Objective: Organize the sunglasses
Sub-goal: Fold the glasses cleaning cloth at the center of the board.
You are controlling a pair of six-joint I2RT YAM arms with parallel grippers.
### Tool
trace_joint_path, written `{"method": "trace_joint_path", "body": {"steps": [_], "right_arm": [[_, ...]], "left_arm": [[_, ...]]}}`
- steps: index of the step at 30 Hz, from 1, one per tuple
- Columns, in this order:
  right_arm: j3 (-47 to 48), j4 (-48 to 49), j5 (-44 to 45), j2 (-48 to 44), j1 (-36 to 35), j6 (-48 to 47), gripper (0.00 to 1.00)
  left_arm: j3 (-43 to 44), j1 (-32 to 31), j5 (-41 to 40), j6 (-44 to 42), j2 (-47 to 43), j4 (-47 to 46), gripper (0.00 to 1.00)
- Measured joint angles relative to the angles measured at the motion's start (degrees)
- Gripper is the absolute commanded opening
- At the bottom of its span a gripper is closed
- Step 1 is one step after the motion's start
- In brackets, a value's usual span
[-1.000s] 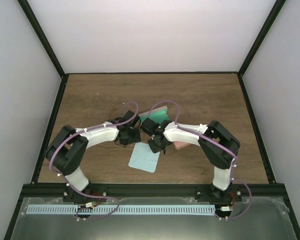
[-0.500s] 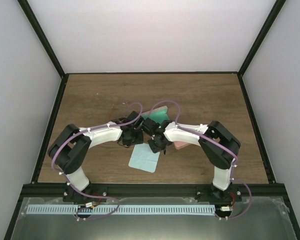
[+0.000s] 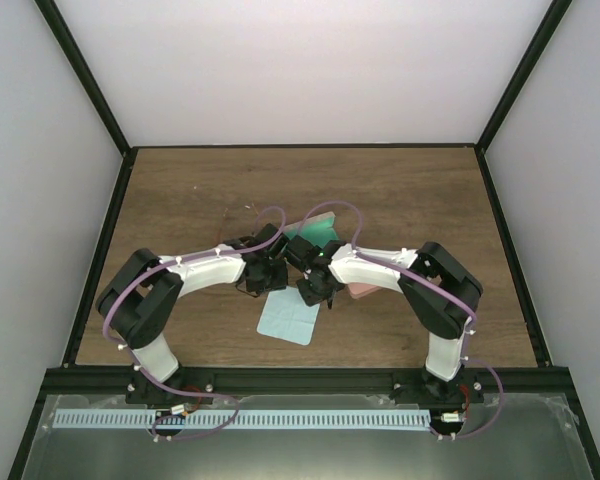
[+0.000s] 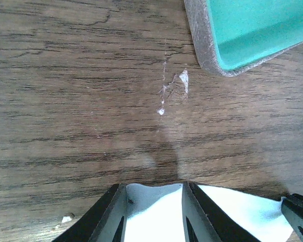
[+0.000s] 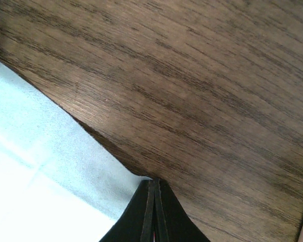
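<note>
Jaws of the R gripper [image 5: 152, 186] were closed tight w/ a corner of the light-blue cloth [image 3: 288, 320] running right into the tips, so prob. pinched there. Jaws of the L gripper [image 3: 265, 275] stood a narrow way apart over the cloth's edge nearest the open case, w/ nothing clamped as far as the L wrist view showed. Both grippers sat low near the middle of the table [image 3: 180, 200], just beside each other. Sunglasses: none visible in any view; maybe hidden under the arms, couldn't tell. Beyond the grippers lay a grey case [image 4: 252, 25], open, its teal lining bare in the part that showed; a pink case [image 3: 363, 291] peeked out under the R arm. Judging by that, the task looked early-to-mid: cloth not stowed, open case apparently unfilled, glasses' whereabouts unknown, so most of the sorting seemed left.
</note>
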State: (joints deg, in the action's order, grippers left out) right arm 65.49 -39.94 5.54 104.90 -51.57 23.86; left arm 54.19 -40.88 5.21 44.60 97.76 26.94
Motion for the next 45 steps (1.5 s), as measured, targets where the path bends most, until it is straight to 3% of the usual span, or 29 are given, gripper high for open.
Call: {"method": "trace_joint_path", "body": {"steps": [6,16,21,45], "right_arm": [[-0.02,0.04,-0.13,-0.02,0.02,0.00,0.01],[-0.11,0.15,-0.37,-0.09,0.11,0.00,0.01],[-0.11,0.15,-0.44,-0.09,0.13,0.00,0.01],[1.11,-1.03,0.72,-0.63,1.66,-0.68,0.01]], "left_arm": [[-0.04,-0.20,-0.94,0.42,0.00,-0.02,0.33],[0.09,-0.33,-3.17,1.62,0.24,0.83,0.19],[0.13,-0.37,-3.89,1.70,0.35,1.31,0.05],[0.90,-0.28,-4.59,1.70,0.87,1.73,0.04]]}}
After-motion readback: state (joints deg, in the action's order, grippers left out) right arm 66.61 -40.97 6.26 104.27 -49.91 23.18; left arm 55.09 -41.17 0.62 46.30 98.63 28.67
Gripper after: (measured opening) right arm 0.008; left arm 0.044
